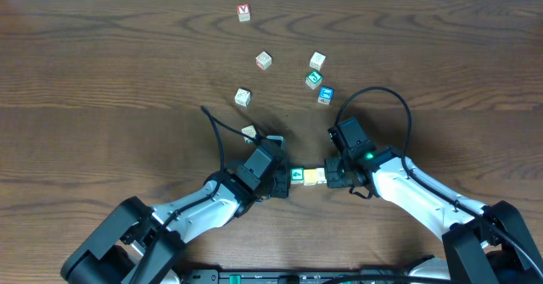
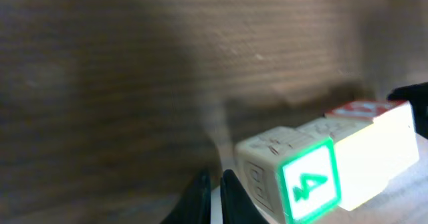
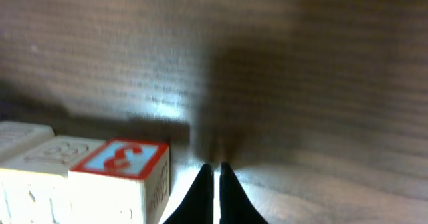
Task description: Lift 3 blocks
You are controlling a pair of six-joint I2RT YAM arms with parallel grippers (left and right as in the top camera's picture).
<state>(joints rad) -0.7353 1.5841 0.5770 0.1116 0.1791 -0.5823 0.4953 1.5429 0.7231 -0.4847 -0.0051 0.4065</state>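
Three blocks form a short row between my two grippers. The green-faced block bears a "4" and lies beside my left gripper. The yellow block is in the middle. The pale block with a red-edged "3" lies next to my right gripper and is mostly visible from overhead. Both grippers are shut with nothing between their fingers, each flanking one end of the row. Whether the row is off the table I cannot tell.
Loose cubes are scattered farther back: a red-marked one, pale ones, a teal-green one and a blue one. Another pale cube sits close to my left arm.
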